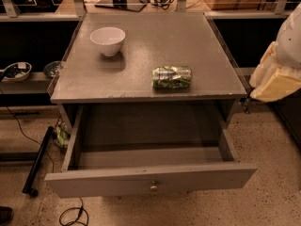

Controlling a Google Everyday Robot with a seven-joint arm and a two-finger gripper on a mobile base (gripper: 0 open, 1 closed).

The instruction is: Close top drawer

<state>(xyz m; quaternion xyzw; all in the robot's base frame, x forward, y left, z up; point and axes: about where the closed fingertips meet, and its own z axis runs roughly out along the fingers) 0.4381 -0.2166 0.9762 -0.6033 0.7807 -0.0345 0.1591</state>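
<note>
One camera only, mounted high, tilted steeply down and forward. Faces grey counter from its front side, whole top surface in sight. Open top drawer straight below lens line: box interior exposed, front panel nearest camera, low in frame. Close range, with counter and drawer filling most of view. Speckled floor shows at lower corners, shelving runs along far edge. Hand sits at right edge, beside counter's front corner, partly cropped by frame.

Wide-open top drawer, tool at the right edge.
</note>
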